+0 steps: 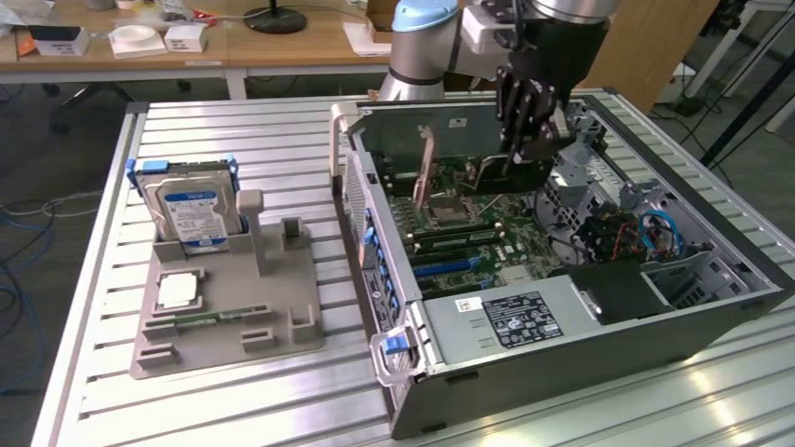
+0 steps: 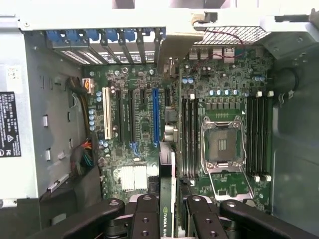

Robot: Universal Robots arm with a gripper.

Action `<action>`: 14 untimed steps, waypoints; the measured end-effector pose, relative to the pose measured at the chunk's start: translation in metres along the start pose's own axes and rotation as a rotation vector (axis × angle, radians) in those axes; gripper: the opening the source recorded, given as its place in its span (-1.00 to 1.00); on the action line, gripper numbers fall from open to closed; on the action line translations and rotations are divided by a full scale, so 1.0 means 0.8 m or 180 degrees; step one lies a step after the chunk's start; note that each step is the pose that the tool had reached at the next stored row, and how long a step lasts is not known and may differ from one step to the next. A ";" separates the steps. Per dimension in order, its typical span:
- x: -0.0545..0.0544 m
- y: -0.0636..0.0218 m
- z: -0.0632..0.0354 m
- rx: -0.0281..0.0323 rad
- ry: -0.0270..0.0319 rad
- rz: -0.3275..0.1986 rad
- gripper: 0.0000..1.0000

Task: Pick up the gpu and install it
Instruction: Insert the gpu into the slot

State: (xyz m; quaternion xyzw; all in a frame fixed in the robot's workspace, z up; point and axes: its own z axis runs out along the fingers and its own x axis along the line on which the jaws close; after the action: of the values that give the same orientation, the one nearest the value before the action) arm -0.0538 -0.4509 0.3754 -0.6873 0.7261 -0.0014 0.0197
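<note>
The gripper (image 1: 519,160) hangs inside the open computer case (image 1: 584,363). Its jaws are mostly closed on the gpu (image 2: 168,172), which stands on edge over the motherboard (image 2: 144,124) with its metal bracket (image 2: 174,47) toward the case's rear slot openings. In the wrist view the card runs just beside the long blue slot (image 2: 155,114), on the side nearer the memory slots (image 2: 188,134). Seating it well calls for holding the card's lower edge parallel to that slot and squarely over it. The bracket tip should stay clear of the rear wall, and the press should go straight down without tilt. Whether the edge already touches the board I cannot tell.
</note>
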 end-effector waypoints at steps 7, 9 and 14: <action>0.024 0.004 0.015 0.0000 0.0000 0.0000 -0.47; 0.025 0.006 0.020 0.0000 0.0001 0.0000 -0.47; 0.025 0.007 0.031 0.0000 0.0004 0.0000 -0.47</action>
State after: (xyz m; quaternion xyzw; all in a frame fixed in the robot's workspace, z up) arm -0.0601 -0.4701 0.3499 -0.6872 0.7262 -0.0019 0.0193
